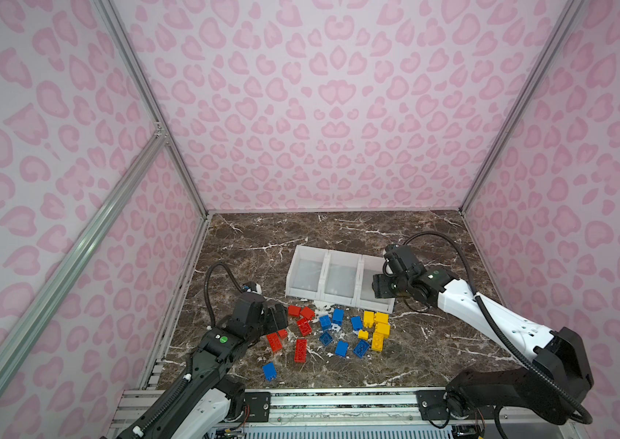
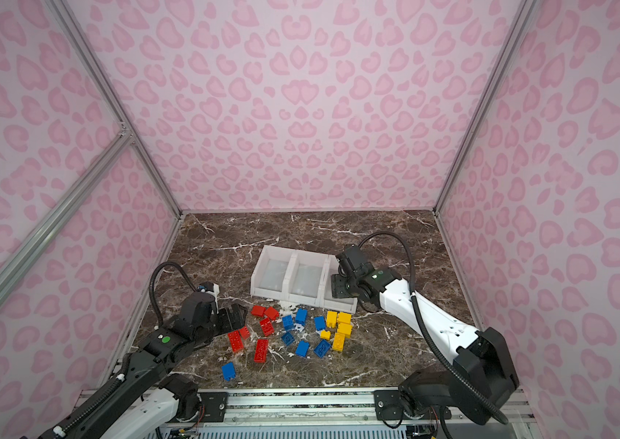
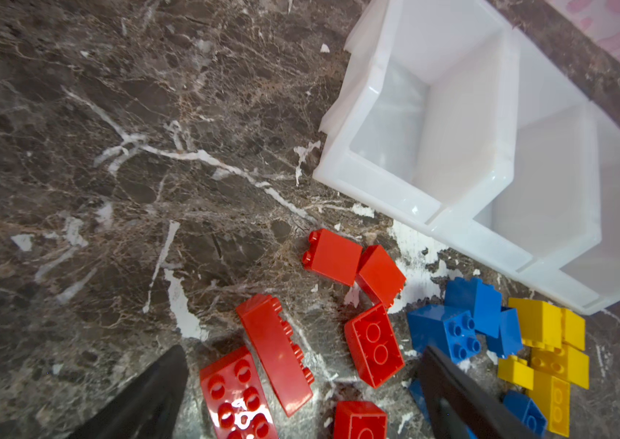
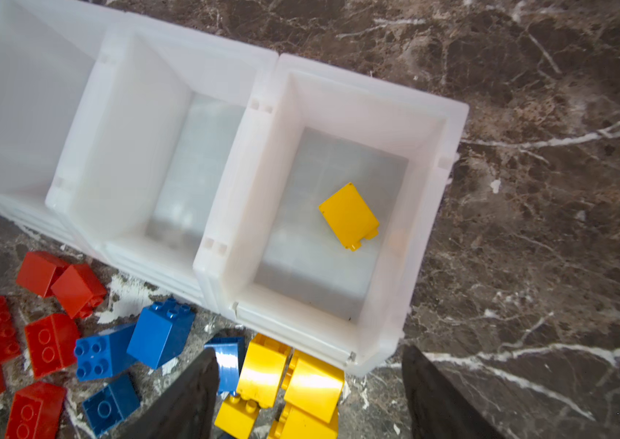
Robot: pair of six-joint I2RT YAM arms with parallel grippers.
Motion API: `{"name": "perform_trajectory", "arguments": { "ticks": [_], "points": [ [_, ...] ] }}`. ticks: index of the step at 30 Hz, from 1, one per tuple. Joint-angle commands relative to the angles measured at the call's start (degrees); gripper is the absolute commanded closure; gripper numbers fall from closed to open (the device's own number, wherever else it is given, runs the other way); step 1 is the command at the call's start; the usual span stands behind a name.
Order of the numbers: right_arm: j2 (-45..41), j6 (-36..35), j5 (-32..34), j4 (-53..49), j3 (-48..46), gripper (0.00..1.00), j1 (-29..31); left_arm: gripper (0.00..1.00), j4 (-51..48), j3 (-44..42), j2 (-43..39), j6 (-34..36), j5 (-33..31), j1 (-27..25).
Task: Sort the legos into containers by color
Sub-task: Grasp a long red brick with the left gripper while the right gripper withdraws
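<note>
Loose legos lie on the marble in front of the containers [image 1: 302,294], three joined white bins. Red bricks [image 1: 300,350] are on the left, blue bricks [image 1: 337,316] in the middle, yellow bricks [image 1: 378,340] on the right. My left gripper [image 1: 276,317] hovers open over the red bricks [image 3: 276,353], nothing between its fingers [image 3: 156,395]. My right gripper [image 1: 380,287] hangs open and empty above the right bin [image 4: 449,114]. One yellow brick [image 4: 349,216] lies on that bin's floor. The other two bins look empty in the right wrist view.
A single blue brick [image 1: 269,371] lies apart, nearer the front edge. Pink patterned walls with aluminium posts [image 1: 202,228] close in the marble table [image 1: 263,235] on three sides. A metal rail [image 1: 339,399] runs along the front.
</note>
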Motion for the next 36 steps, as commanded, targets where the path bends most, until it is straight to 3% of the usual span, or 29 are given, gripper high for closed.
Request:
{"name": "perform_trajectory", "arguments": {
  "ticks": [1, 12, 27, 36],
  "points": [
    [-2.83, 2.74, 1.42, 0.86, -2.83, 0.24, 1.77, 0.05, -2.84, 0.36, 2.4, -2.57, -5.09, -1.12],
    [-8.42, 10.77, 2.31, 4.89, -11.64, 0.24, 6.62, 0.22, -1.05, 4.15, 14.29, -3.15, -4.43, -1.78],
    [-5.87, 11.17, 0.58, 6.84, -12.33, 0.24, 7.37, 0.39, 3.18, 6.81, 25.65, -2.77, -4.27, -4.07],
    [-6.66, 10.17, 1.35, 4.06, -10.79, 0.25, 7.78, 0.58, 3.98, 10.76, 33.04, -2.23, -5.79, -6.2]
  ]
}}
